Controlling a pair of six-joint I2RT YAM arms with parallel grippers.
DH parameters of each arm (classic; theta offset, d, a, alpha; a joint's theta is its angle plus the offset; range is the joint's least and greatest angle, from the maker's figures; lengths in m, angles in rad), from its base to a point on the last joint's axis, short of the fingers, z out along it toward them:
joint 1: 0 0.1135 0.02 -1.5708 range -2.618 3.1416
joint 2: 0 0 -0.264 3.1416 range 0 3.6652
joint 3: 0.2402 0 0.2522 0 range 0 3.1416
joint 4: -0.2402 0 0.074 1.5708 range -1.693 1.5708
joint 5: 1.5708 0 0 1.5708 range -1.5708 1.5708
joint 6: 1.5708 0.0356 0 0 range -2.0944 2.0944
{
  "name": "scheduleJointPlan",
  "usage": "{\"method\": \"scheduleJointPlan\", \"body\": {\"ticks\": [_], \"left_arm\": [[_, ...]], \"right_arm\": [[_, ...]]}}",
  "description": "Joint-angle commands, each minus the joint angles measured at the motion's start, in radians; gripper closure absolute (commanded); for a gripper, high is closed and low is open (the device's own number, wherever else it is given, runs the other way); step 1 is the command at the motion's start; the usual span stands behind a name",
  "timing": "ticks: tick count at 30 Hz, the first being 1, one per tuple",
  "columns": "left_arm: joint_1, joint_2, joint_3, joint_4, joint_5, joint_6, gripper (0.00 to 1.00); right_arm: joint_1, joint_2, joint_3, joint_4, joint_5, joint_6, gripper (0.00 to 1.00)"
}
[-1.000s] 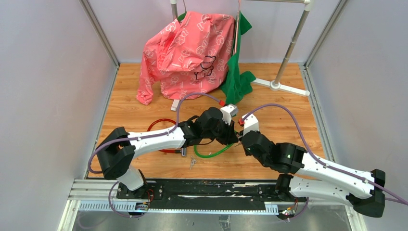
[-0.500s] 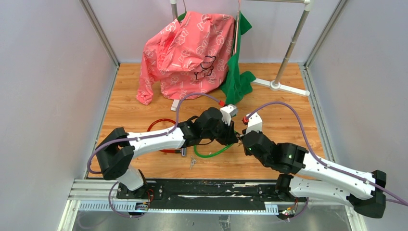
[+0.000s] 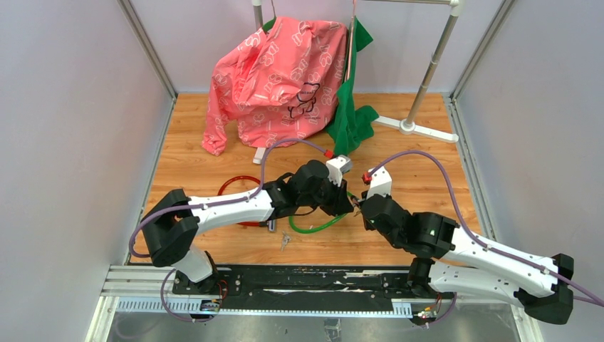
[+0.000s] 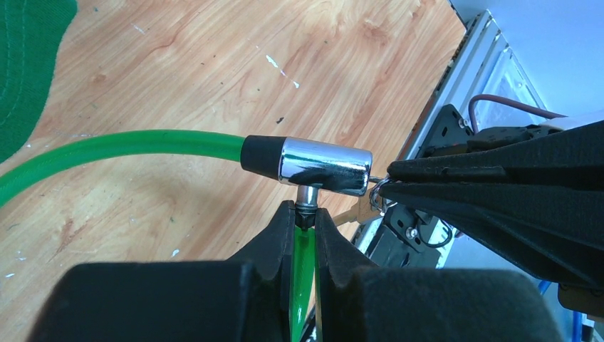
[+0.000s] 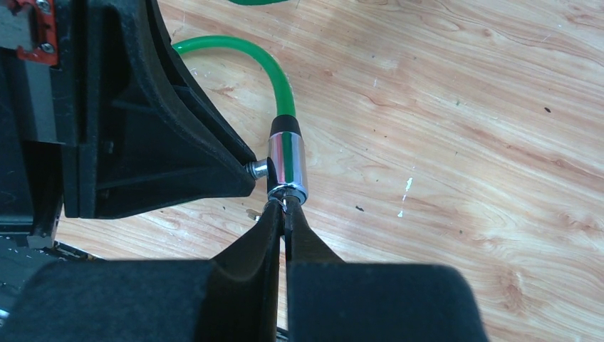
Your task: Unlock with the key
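HAZARD | left fingers [image 4: 276,239] clamp green cable [image 4: 142,142] at lock barrel [image 4: 324,165], above table [image 4: 178,64]; right fingers [image 5: 262,239] pinch key [image 4: 354,211] at barrel end | we risk key slipping or bending if twisted off-axis

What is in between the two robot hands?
The shiny lock barrel on the green cable. The left gripper pinches the cable's end beside it; the right gripper pinches the key ring at its tip. Both wrist views show it.
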Motion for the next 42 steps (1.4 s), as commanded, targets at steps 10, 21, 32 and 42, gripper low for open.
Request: {"method": "scheduleJointPlan", "body": {"ticks": [10, 21, 32, 42], "left_arm": [[-0.007, -0.034, 0.016, -0.007, -0.028, 0.040, 1.00], [-0.052, 0.124, 0.232, -0.070, -0.067, 0.131, 1.00], [-0.061, 0.275, 0.379, -0.174, -0.150, 0.276, 1.00], [0.011, 0.286, 0.311, -0.172, -0.134, 0.321, 1.00]], "right_arm": [[-0.024, -0.017, 0.021, -0.062, 0.053, -0.005, 1.00], [-0.024, -0.123, 0.030, -0.197, 0.053, 0.075, 1.00], [-0.035, -0.090, -0.028, -0.162, 0.183, 0.090, 1.00], [-0.232, -0.070, -0.080, -0.021, 0.066, 0.002, 1.00]]}}
